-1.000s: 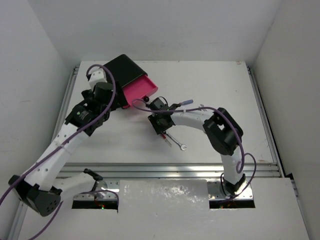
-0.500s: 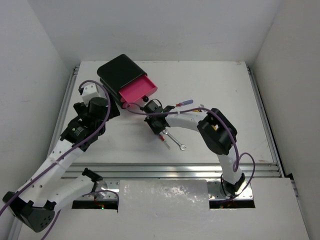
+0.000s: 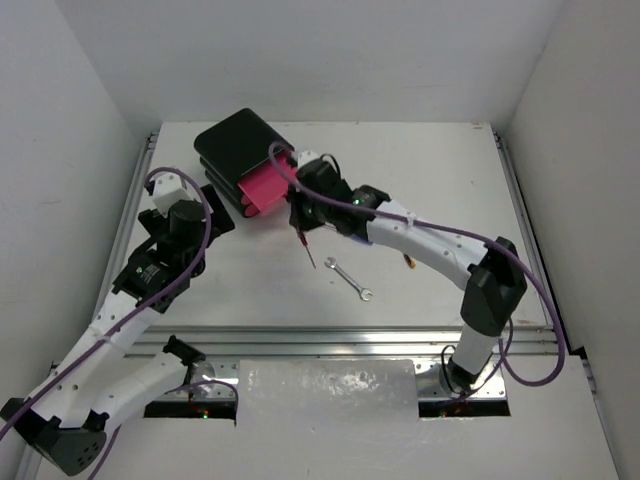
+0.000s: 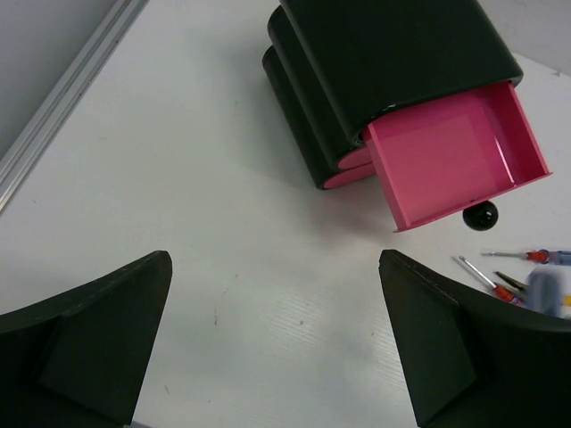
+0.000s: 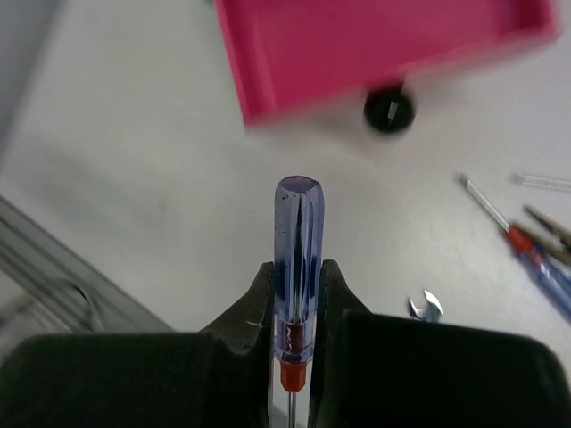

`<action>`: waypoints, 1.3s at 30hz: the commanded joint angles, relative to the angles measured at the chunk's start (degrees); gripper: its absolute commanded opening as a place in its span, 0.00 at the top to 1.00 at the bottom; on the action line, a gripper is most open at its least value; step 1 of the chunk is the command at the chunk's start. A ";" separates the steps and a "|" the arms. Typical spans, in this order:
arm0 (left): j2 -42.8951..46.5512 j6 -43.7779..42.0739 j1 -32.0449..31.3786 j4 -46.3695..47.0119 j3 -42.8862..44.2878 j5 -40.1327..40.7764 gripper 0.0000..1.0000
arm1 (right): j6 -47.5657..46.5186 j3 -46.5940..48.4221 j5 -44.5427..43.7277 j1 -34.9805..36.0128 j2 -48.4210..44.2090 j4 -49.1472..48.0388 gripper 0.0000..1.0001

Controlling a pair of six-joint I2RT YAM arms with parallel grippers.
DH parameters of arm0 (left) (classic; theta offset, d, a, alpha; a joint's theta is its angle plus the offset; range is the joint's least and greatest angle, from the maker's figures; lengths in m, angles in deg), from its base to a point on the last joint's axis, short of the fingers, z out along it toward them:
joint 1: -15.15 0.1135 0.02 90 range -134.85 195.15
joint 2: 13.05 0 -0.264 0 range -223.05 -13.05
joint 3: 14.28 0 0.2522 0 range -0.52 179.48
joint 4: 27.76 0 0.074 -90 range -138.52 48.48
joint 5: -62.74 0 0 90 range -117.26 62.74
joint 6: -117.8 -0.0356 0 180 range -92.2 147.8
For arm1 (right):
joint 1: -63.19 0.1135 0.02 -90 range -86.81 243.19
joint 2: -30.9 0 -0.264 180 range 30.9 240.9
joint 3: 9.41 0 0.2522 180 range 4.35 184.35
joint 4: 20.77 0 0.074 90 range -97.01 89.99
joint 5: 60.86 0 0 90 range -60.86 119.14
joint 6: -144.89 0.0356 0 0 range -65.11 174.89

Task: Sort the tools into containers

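Note:
The black box (image 3: 235,143) stands at the back left with its top pink drawer (image 3: 262,188) pulled open and empty (image 4: 451,156). My right gripper (image 3: 305,212) is shut on a blue-and-red-handled screwdriver (image 5: 298,241), held above the table just in front of the open drawer (image 5: 375,45) and its black knob (image 5: 389,111); the shaft (image 3: 309,252) hangs down. A silver wrench (image 3: 348,278) lies on the table. Two more screwdrivers (image 5: 526,245) lie to the right. My left gripper (image 4: 277,330) is open and empty, left of the box (image 4: 393,53). The pliers are hidden.
A small tool (image 3: 407,262) lies beside the right forearm. A metal rail (image 4: 71,80) runs along the table's left edge. The two lower drawers (image 4: 352,169) are shut. Bare table lies between my left gripper (image 3: 218,210) and the box.
My right gripper has lifted the screwdriver off the table and moved back-left to the open drawer's front. My left arm has pulled back leftward, away from the box.

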 commanded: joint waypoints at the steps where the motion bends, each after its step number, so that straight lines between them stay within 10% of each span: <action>1: -0.89 -0.31 0.07 2.42 -0.38 0.73 0.00 | 13.72 10.19 -2.71 -6.29 4.11 -3.44 1.00; 9: -1.07 -1.36 0.16 1.71 -0.38 0.21 0.00 | 40.14 34.79 -2.35 -13.79 20.72 -0.09 1.00; 24: -1.25 -2.77 0.16 2.15 -0.47 -2.52 0.01 | 37.96 36.94 -1.56 -11.86 27.33 -7.75 0.96; 30: -0.98 -3.21 0.16 2.50 -0.56 -3.66 0.01 | 35.15 36.32 -2.96 -11.33 27.41 -7.22 0.85; 34: -1.16 -3.47 0.16 2.77 -0.73 -4.45 0.01 | 33.57 36.84 -3.32 -11.33 27.85 -6.08 0.51; 39: -1.51 -3.56 0.16 2.59 -0.73 -4.63 0.01 | 29.70 39.83 -3.58 -11.51 27.07 -4.05 0.30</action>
